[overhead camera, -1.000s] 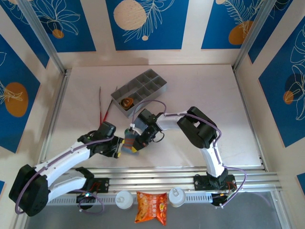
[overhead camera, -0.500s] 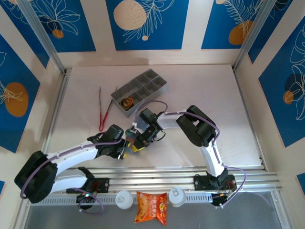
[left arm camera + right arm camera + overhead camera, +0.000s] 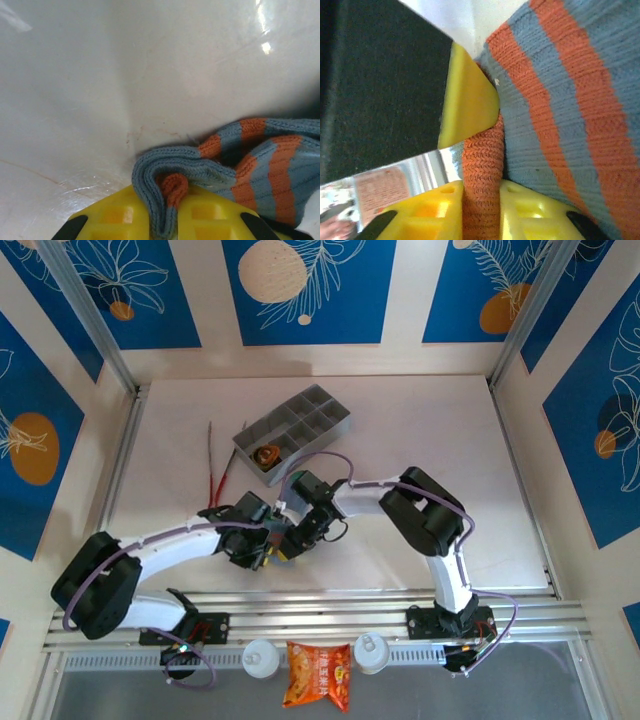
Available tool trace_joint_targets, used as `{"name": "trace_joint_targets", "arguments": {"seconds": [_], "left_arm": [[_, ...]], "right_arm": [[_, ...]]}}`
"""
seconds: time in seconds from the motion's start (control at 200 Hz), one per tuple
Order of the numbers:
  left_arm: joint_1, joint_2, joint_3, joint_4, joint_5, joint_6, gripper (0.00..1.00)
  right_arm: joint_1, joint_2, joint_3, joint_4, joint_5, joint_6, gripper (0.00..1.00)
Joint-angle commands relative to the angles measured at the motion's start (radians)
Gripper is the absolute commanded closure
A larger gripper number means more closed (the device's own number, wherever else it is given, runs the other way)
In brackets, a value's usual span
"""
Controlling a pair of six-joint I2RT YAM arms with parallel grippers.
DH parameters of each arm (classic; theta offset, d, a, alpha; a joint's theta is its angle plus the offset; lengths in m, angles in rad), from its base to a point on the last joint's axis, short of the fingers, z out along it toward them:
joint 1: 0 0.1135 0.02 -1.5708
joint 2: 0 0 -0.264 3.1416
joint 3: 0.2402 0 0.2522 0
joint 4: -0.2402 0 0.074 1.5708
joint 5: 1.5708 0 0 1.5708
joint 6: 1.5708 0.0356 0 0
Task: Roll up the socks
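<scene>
Meeting nose to nose near the front middle of the tabletop (image 3: 430, 430), the left gripper (image 3: 266, 546) and right gripper (image 3: 293, 538) both close on a grey-blue sock (image 3: 260, 170) with orange stripes. In the left wrist view, the left jaws are set narrow on a doubled fold at the sock's edge. An orange band is tucked inside the fold and the yellow fingers (image 3: 115, 217) press it from both sides. The rest of the sock trails to the right across the pale surface. In the right wrist view, the right jaws are narrow too. A ridge of orange knit fills the gap between their yellow fingers (image 3: 530, 210), and the striped body spreads out beyond. A yellow fingertip of the left gripper lies against the fabric just beside them. Farther back sits a grey compartment tray (image 3: 295, 425), with red tongs (image 3: 214, 472) lying to its left.
</scene>
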Motion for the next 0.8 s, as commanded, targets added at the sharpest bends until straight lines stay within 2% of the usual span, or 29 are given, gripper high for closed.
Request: {"name": "trace_joint_targets", "arguments": {"seconds": [0.0, 0.08, 0.175, 0.28, 0.44, 0.605, 0.795], "left_arm": [[-0.014, 0.107, -0.071, -0.171, 0.046, -0.031, 1.0], [-0.008, 0.135, -0.054, -0.18, 0.052, -0.028, 1.0], [0.005, 0.174, -0.002, -0.234, 0.048, 0.003, 1.0], [0.024, 0.222, 0.058, -0.289, 0.058, 0.042, 1.0], [0.037, 0.266, 0.108, -0.325, 0.07, 0.074, 1.0], [0.048, 0.286, 0.138, -0.343, 0.07, 0.1, 1.0], [0.062, 0.311, 0.164, -0.352, 0.076, 0.128, 1.0]], "right_arm": [[0.006, -0.075, -0.091, 0.06, 0.207, -0.069, 0.72], [0.017, -0.161, -0.167, 0.137, 0.289, -0.112, 0.7], [0.066, -0.284, -0.273, 0.246, 0.464, -0.211, 0.67], [0.158, -0.415, -0.413, 0.407, 0.666, -0.378, 0.53], [0.263, -0.446, -0.421, 0.408, 0.909, -0.548, 0.52], [0.337, -0.396, -0.383, 0.425, 1.036, -0.684, 0.51], [0.386, -0.326, -0.336, 0.42, 1.063, -0.752, 0.53]]}}
